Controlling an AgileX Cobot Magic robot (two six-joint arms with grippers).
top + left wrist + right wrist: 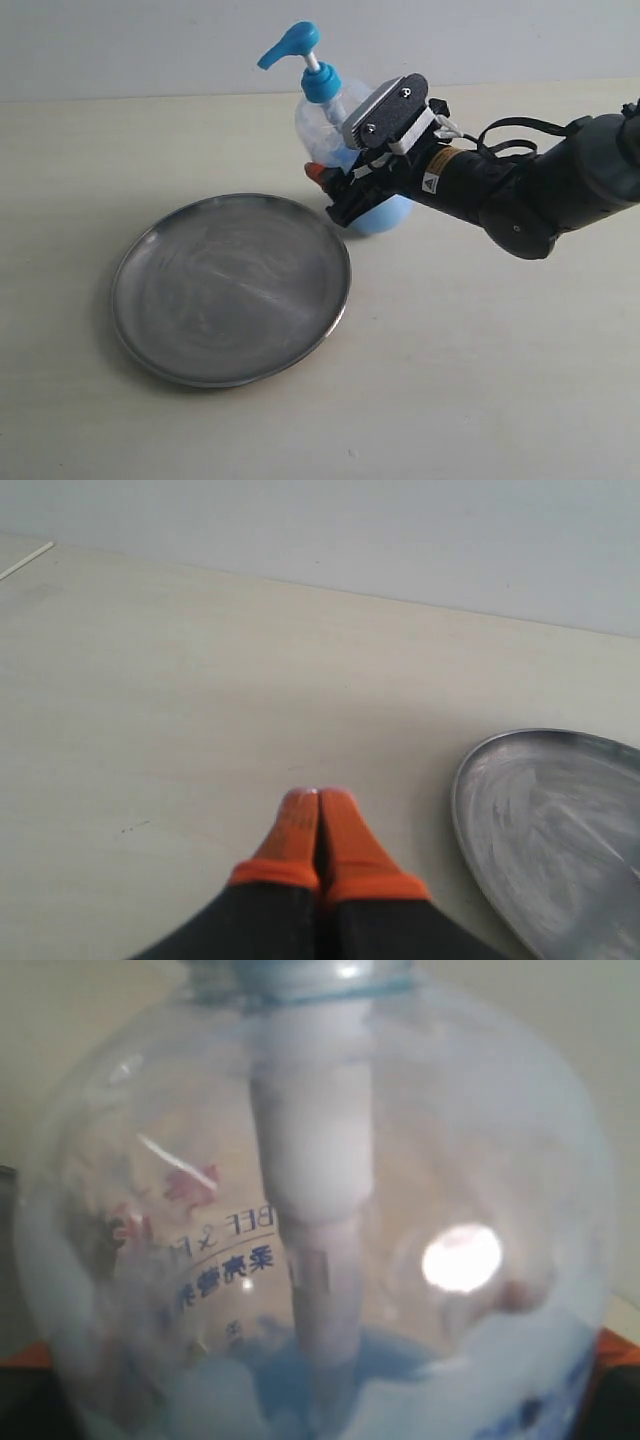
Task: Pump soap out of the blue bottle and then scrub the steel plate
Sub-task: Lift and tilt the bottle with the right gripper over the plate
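Exterior view records a pale cream tabletop [500, 390] with a plain grey-white wall [120, 40] behind it. The steel plate [232, 290] lies flat on the tabletop, left of centre. Its face carries faint whitish streaks, and whether these are residue or sheen cannot be told. The blue bottle [322, 125] leans to the left just beside the plate's far right rim, its pump head [295, 45] raised and the spout pointing left. The right arm [540, 190] reaches in from the right edge, and its wrist housing hides the right part of the bottle body from this side. The right gripper [330, 192] is spread wide around the bottle's rounded lower body and appears to clasp it. Right wrist view shows an orange pad [20, 1355] at each flank of the bottle, which fills the frame and blocks all else. Contents: the soap [385, 215] lies only in the bottom of the bottle, and above it the clear wall is filmed whitish. A white dip tube [310, 1160] runs down from the collar into the liquid. The label [225, 1270], in blue print, reads reversed through the plastic. Left wrist view shows the left gripper [318, 805] with its orange fingertips pressed together, holding nothing, over the tabletop, near the plate's rim but apart from it
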